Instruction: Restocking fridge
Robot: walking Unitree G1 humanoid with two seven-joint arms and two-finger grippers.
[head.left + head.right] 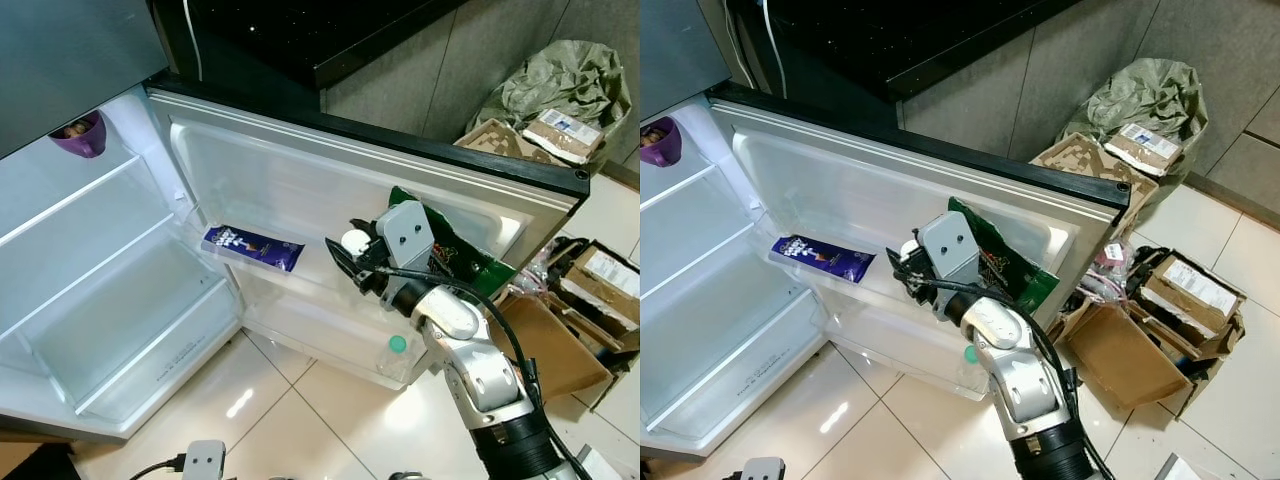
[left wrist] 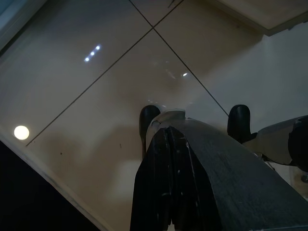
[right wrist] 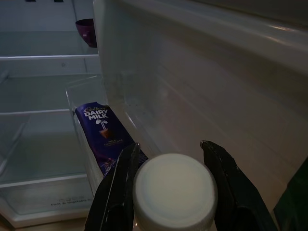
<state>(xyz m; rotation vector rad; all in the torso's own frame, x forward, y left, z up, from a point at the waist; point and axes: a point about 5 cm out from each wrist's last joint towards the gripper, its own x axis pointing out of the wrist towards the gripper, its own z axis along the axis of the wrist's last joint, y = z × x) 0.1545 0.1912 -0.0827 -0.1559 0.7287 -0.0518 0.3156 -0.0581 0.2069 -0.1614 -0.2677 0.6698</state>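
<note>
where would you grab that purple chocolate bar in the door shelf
Grip the chocolate bar across its thin faces near the upper long edge, coming down from above. It lies lengthwise inside the door shelf, whose clear front wall likely blocks a frontal approach.

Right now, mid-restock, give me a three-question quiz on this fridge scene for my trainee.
1. True or false: the right end effector holds a white-capped container between its fingers.
2. What already lies in the door shelf ahead of it?
A. a purple chocolate bar
B. a carton of eggs
C. a red can
3. Fill in: the purple cup stands on an upper ________ inside the fridge.

Key
1. True; a black finger shows on each side of the cap in the right wrist view.
2. A, the purple chocolate bar lying in the shelf.
3. shelf

A green bag stands in the door behind the right arm.
</note>
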